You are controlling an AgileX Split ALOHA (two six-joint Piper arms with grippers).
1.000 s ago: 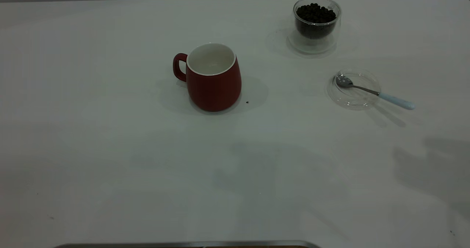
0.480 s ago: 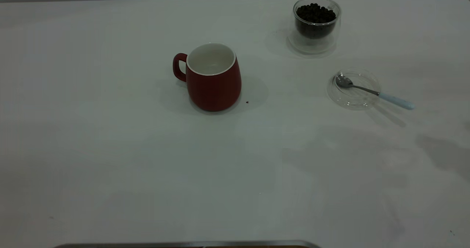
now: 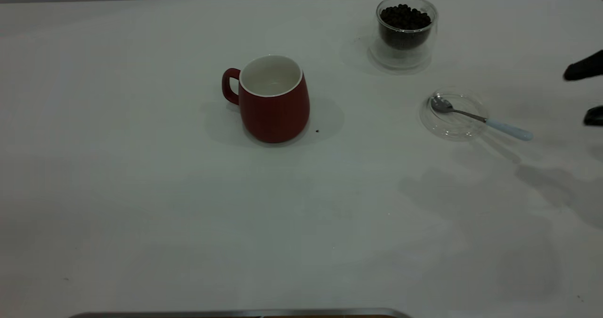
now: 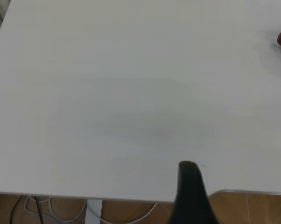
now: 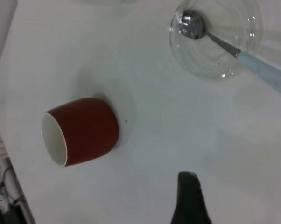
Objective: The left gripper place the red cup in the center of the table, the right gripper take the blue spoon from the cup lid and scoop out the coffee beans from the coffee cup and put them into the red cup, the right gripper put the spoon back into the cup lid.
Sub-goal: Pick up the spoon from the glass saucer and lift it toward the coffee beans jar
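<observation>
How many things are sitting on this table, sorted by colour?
Red: 1, the red cup
Clear glass: 2, the coffee cup holding coffee beans, and the cup lid
Blue-handled: 1, the blue spoon, its bowl resting in the lid
Total: 4

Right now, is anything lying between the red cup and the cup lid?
No. Between the red cup and the cup lid, the exterior view shows only bare table.

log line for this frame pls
stage: spoon pickup not begun | right gripper: open, at table's right edge, apart from blue spoon | spoon: bowl in cup lid | red cup: upright, empty
</observation>
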